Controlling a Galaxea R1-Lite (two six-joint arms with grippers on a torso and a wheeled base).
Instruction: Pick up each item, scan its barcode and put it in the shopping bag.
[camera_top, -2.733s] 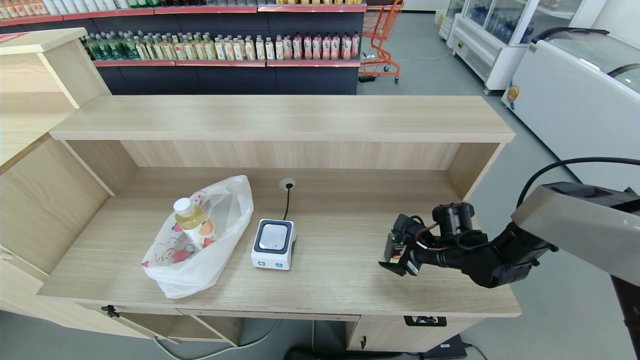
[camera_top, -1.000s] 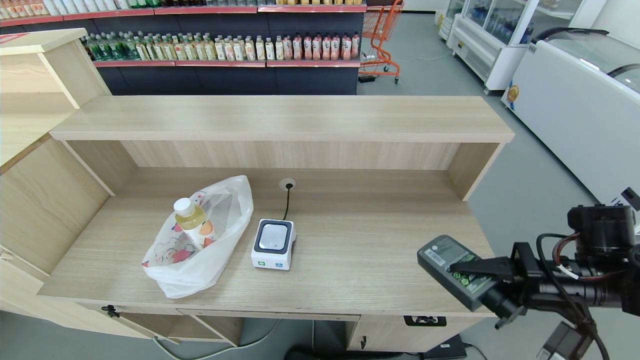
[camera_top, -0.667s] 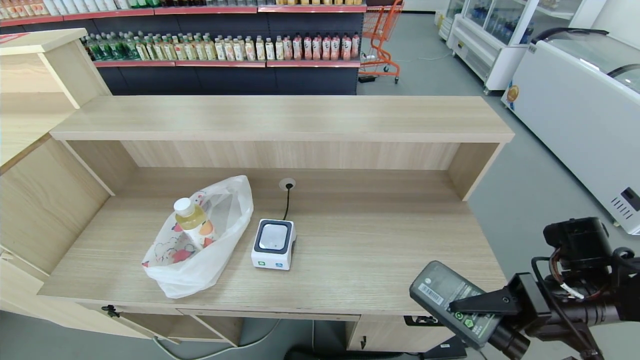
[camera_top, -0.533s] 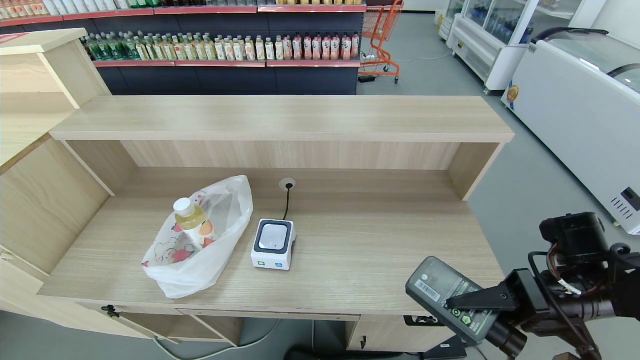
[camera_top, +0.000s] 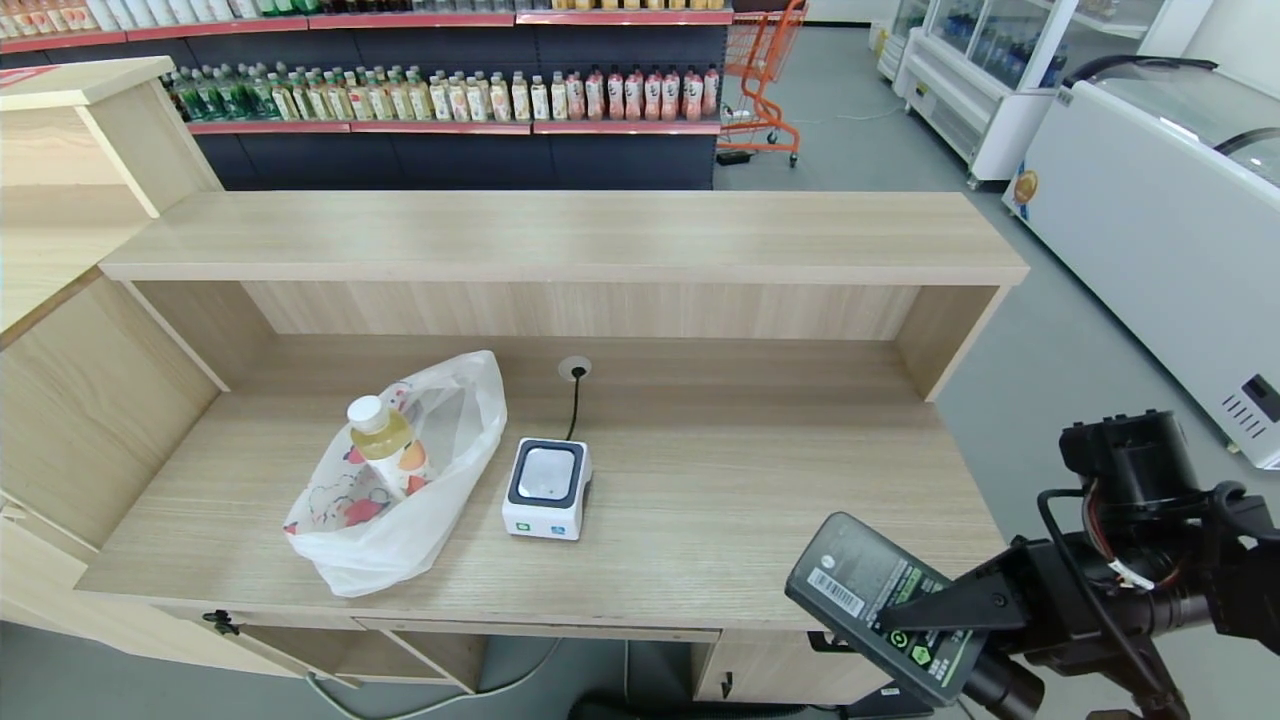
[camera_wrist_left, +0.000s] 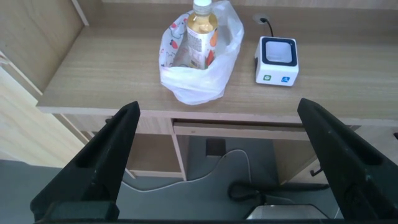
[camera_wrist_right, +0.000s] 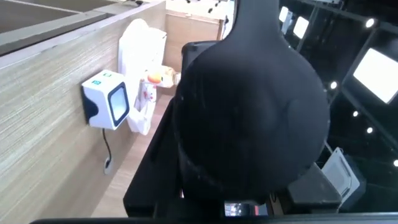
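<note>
Pale wood, white plastic, one dark packet

We see the counter (camera_top: 720, 470) in light, straight-grained wood. The shopping bag (camera_top: 440, 500) is milky white with red and orange fruit prints. The bottle (camera_top: 385, 445) shows yellow drink, a white cap and a white label with orange fruit. The scanner (camera_top: 546, 487) is white, with a black frame round a grey window and one green and one blue square on its front; its cable (camera_top: 574, 405) is black. The packet (camera_top: 860, 590) is dark grey with a white barcode label and green marks. We find the right gripper (camera_top: 905, 630) black, and the left gripper (camera_wrist_left: 217, 162) black too.
</note>
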